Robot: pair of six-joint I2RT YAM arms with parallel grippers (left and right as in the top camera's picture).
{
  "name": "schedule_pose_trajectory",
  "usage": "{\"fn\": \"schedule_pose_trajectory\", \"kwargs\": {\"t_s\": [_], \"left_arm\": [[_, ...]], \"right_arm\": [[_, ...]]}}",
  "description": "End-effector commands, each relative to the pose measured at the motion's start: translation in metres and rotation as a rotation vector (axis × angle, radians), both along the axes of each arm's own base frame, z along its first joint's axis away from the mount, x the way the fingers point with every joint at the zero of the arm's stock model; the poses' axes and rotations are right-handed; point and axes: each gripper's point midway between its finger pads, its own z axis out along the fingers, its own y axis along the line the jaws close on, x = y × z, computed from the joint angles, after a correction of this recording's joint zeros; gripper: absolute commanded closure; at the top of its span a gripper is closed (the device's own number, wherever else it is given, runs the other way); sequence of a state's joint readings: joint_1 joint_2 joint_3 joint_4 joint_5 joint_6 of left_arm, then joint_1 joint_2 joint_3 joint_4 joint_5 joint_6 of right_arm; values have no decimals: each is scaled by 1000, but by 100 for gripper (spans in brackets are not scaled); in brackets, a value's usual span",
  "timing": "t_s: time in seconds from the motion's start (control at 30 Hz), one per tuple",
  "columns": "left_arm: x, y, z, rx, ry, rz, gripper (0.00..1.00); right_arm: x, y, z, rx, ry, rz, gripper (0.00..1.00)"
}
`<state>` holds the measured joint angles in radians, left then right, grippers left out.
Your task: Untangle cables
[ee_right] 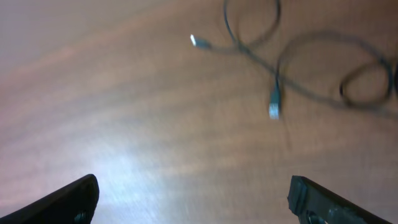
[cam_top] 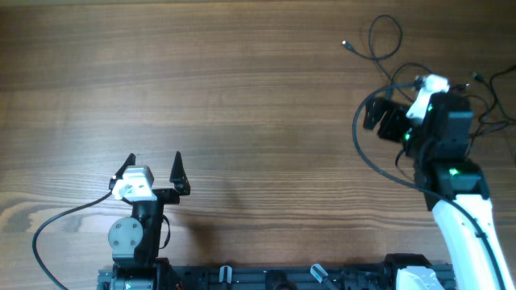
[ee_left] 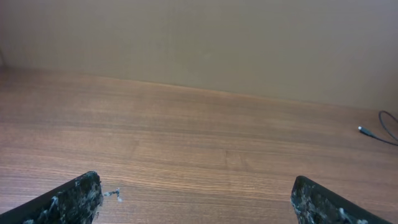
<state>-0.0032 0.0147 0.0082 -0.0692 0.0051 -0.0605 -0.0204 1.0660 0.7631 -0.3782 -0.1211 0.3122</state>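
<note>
We see the cables (cam_top: 377, 56) lying loose at the far right corner of the desk (cam_top: 242, 97), a thin black tangle of loops running toward the right edge, partly hidden under the right arm. One small plug (cam_top: 347, 45) points away from the bunch, toward the middle of the far edge.

The right gripper (cam_top: 383, 117) hangs just beside the tangle on its near side. Its jaws are spread wide and hold nothing. From its wrist camera, blurred, we make out two grey plug ends (ee_right: 274, 111) and crossing loops (ee_right: 273, 68) on the wood ahead of the fingers (ee_right: 74, 199); we cannot tell how the cords cross.

The left gripper (cam_top: 153, 161) sits near the near edge, left of centre, well apart from the cables. Its jaws are also spread and empty. In its wrist view, one plug (ee_left: 364, 130) shows far off at the right.
</note>
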Motion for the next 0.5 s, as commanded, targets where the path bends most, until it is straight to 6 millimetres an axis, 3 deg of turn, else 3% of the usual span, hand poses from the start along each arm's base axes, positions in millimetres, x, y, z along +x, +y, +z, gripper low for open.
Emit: {"fn": "schedule_pose_trajectory", "kwargs": {"t_s": [0.0,0.1,0.3,0.47], "left_arm": [[0,1,-1,19,1,2,0],[0,1,-1,19,1,2,0],[0,1,-1,19,1,2,0],[0,1,-1,19,1,2,0]], "right_arm": [[-8,-1,-14,-10,-37,-9,0],[3,5,-6,-15,-189,34,0],[12,20,37,-53,-540,145,1],[5,23,45,-88,-625,175,0]]}}
